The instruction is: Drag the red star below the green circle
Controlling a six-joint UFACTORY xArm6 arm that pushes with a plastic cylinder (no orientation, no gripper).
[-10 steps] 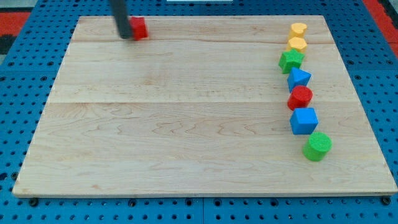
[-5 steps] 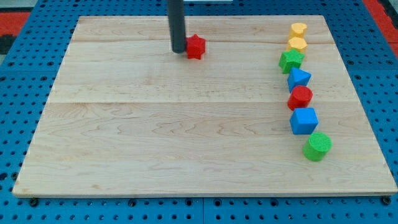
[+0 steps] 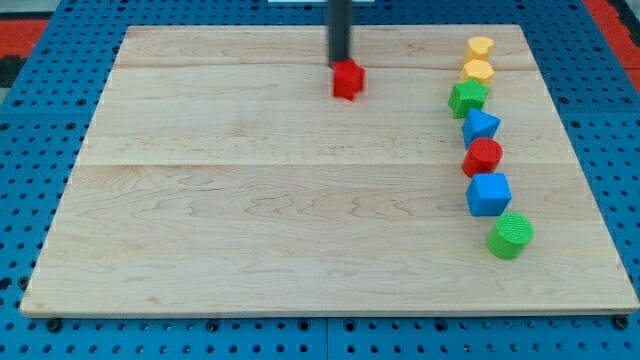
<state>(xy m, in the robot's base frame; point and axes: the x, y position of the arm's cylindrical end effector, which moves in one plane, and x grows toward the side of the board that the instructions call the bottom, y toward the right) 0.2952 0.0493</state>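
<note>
The red star [image 3: 347, 80] lies on the wooden board [image 3: 250, 200] near the view's top, a little right of centre. My tip [image 3: 340, 64] touches its upper left edge, and the dark rod rises out of the view's top. The green circle [image 3: 511, 235] stands at the lower right, at the bottom end of a column of blocks. The star is far to the left of it and well above it.
Along the right side a column runs downward: two yellow blocks [image 3: 480, 47] [image 3: 478, 70], a green star [image 3: 468, 97], a blue block [image 3: 480, 126], a red block [image 3: 483, 156], a blue cube [image 3: 488, 194]. Blue pegboard [image 3: 40, 330] surrounds the board.
The tip has pushed the red star from the board's upper left rightward and slightly down, to right of centre. The tip went from the star's left side to its top left. Other blocks stayed put.
</note>
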